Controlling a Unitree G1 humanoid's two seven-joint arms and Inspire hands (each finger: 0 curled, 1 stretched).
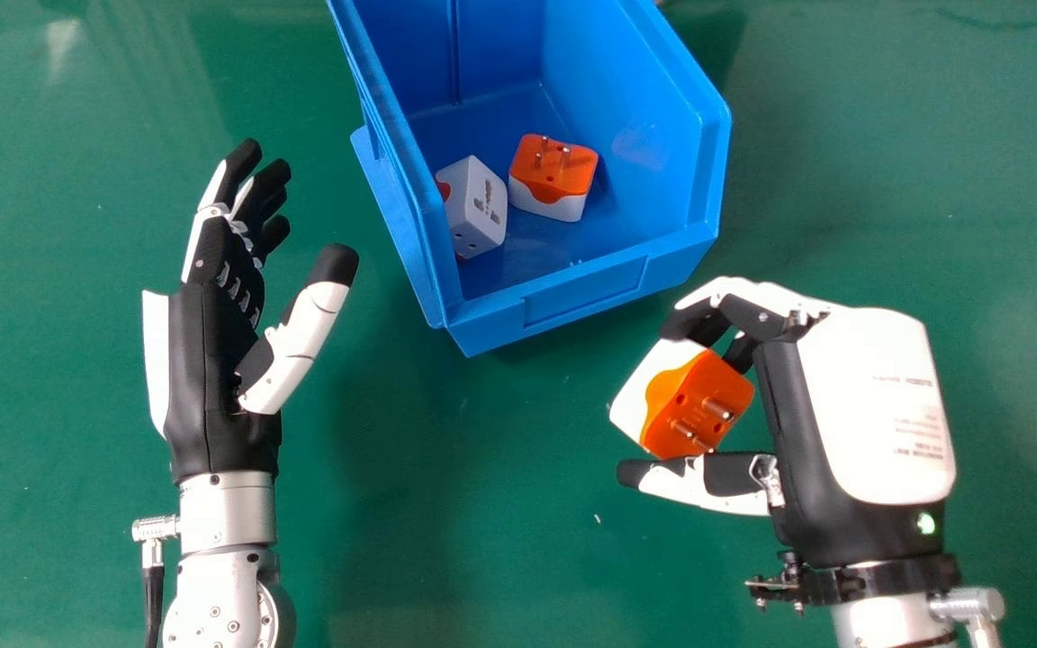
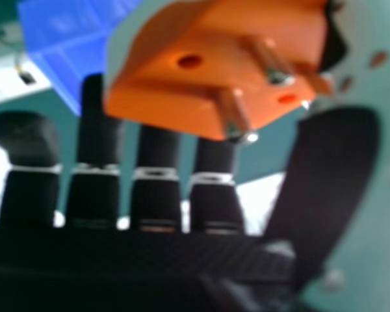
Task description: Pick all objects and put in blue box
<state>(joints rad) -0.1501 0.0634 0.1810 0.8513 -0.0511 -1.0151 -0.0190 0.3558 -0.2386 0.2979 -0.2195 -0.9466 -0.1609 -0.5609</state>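
Note:
In the head view the right hand is at the right, its fingers and thumb curled round an orange and white plug adapter with its metal pins showing. It is held short of the blue box's near right corner. Inside the box lie a white adapter and an orange and white adapter, side by side. The left hand is left of the box, fingers extended and holding nothing. In the right hand view the adapter is close above the right hand's fingers and thumb.
A green tabletop lies under both hands. The box's left wall stands between its contents and the left hand, and its low front edge faces the robot. Part of the blue box appears behind the fingers in the right hand view.

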